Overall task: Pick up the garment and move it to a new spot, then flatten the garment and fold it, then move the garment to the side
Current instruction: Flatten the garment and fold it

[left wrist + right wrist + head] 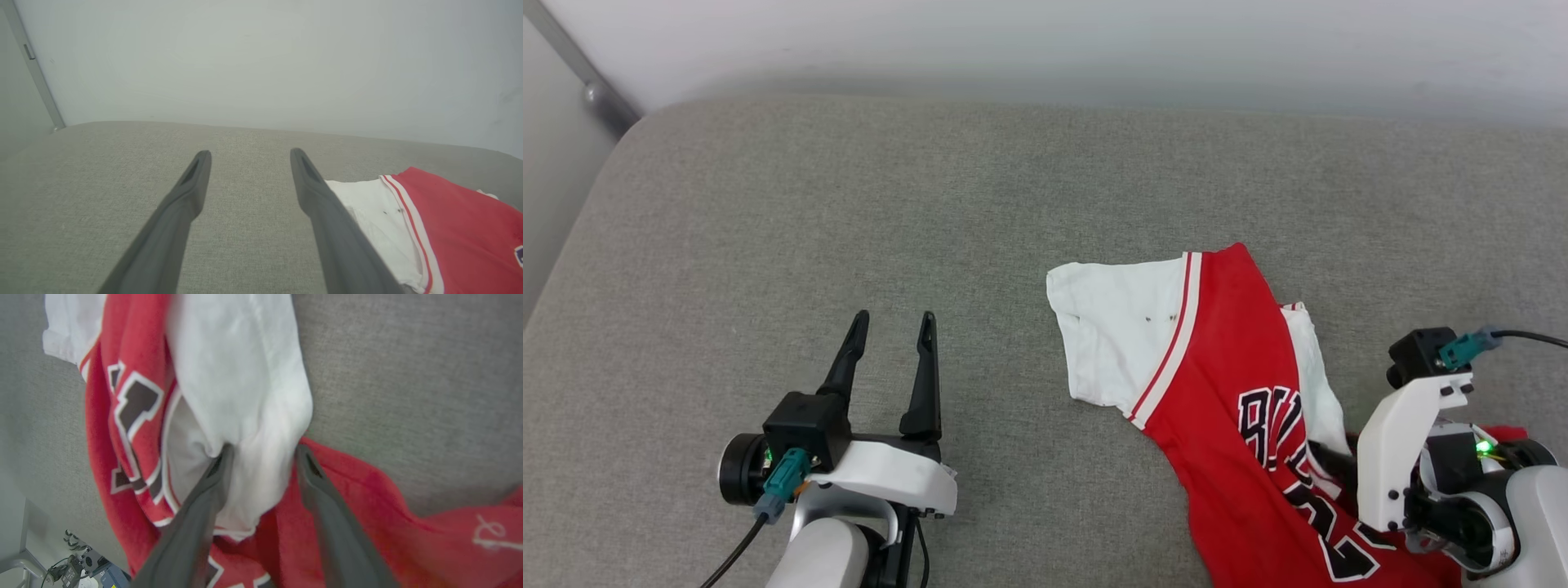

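Near me, my right tool (263,451) stands spread astride a white sleeve (241,375) of the one shirt (1225,359), which lies crumpled at the near right of the cushion (849,204); it seems placed to pinch and lift. My left tool (892,320), also spread and empty, hovers well apart. Two tools, one shirt, two sleeves showing.
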